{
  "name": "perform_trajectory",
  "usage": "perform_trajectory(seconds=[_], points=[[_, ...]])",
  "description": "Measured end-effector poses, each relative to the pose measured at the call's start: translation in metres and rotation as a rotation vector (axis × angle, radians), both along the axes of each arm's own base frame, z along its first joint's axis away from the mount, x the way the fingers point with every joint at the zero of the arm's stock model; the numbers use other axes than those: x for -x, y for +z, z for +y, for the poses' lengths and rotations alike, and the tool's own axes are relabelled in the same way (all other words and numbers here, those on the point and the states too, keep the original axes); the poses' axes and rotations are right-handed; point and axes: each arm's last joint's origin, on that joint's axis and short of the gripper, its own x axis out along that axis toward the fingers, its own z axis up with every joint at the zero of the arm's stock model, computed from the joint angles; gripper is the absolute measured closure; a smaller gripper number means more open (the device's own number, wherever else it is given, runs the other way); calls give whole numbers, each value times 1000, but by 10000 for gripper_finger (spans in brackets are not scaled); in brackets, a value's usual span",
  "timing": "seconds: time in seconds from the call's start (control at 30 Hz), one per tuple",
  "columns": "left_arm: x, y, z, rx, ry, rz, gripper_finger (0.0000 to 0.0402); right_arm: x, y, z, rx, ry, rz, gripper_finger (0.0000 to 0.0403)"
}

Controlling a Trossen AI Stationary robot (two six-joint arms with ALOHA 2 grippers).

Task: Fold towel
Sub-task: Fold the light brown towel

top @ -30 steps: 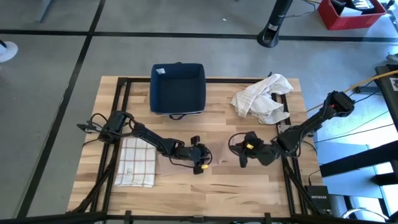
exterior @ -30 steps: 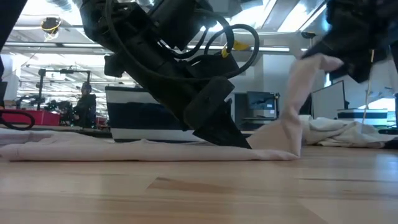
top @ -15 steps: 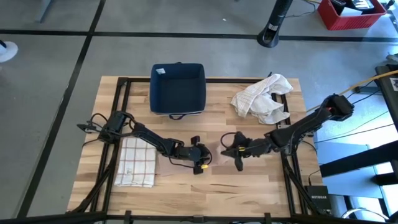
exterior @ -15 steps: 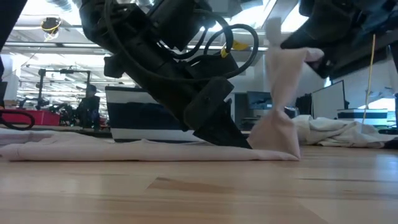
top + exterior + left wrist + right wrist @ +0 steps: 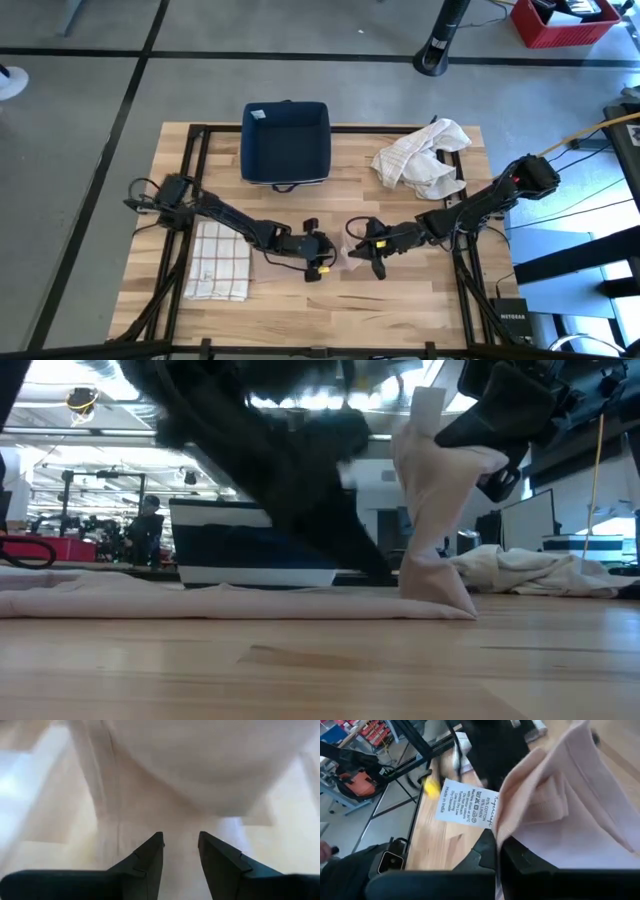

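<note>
A pale pink towel (image 5: pixel 200 600) lies flat along the middle of the table. Its right end (image 5: pixel 435 490) is pulled up, and a white care label (image 5: pixel 465 807) shows at that end. My right gripper (image 5: pixel 496 851) is shut on this raised end and sits at mid-table (image 5: pixel 360 252). My left gripper (image 5: pixel 181 837) hovers open just above the flat part of the towel, left of the right one (image 5: pixel 325 258). Nothing is between its fingers. My right gripper pinches the towel's edge (image 5: pixel 506 832) right beside the care label, between its two shut fingers. It comes from the table's right, slanting down. The gripped end stands up off the table, while the part below it (image 5: pixel 432 592) rests on the wood.
A dark blue bin (image 5: pixel 286 143) stands at the far middle. A crumpled white cloth heap (image 5: pixel 420 158) lies at the far right. A folded checked towel (image 5: pixel 220 260) lies near the left. Black frame rails (image 5: pixel 200 140) run along the table's edges.
My right gripper has carried the towel's raised end toward the table's left, closer to my left gripper, and turned its wrist. That end now stands more upright over the flat part. My left gripper has risen off the towel.
</note>
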Motion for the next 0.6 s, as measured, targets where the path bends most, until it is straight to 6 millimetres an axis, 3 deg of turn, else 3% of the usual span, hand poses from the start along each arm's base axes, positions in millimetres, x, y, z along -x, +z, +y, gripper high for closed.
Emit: perform_trajectory(seconds=[0.1,0.23,0.4,0.6], points=[[15,24,-2,19,22,68,284,0,0,0,1,-1,3,400],[43,32,-10,41,71,241,284,0,0,0,0,-9,-3,400],[68,9,-25,65,113,357,284,-3,1,1,-41,-21,-26,400],[72,-9,-27,93,177,265,284,-27,-3,12,-80,12,-20,400]])
